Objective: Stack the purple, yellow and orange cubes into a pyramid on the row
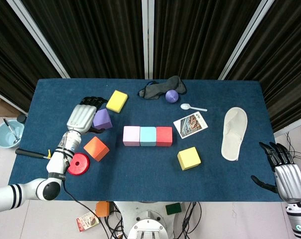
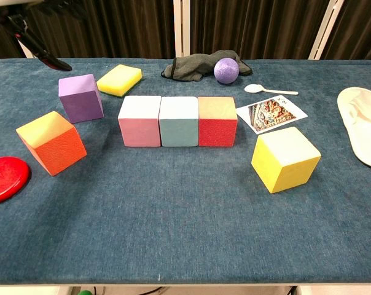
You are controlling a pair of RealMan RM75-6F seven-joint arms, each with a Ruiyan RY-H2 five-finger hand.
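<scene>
A row of pink (image 1: 131, 136), light blue (image 1: 148, 136) and red (image 1: 164, 136) cubes lies mid-table, with nothing on top. The purple cube (image 1: 103, 120) (image 2: 81, 97) sits on the cloth left of the row, slightly tilted. My left hand (image 1: 82, 116) is right beside its left edge, with its dark fingers (image 2: 39, 48) above and behind the cube and no visible grip. The orange cube (image 1: 96, 148) (image 2: 51, 142) rests in front of the purple one. The yellow cube (image 1: 189, 158) (image 2: 285, 159) stands right of the row, nearer me. My right hand (image 1: 286, 175) hangs off the table's right front corner, fingers spread and empty.
A flat yellow block (image 1: 117, 101) lies behind the purple cube. A red disc (image 1: 78, 164) sits front left. A dark cloth (image 1: 158, 88), purple ball (image 1: 172, 95), white spoon (image 1: 193, 107) and picture card (image 1: 190, 125) lie behind the row. A white slipper (image 1: 234, 133) lies at the right.
</scene>
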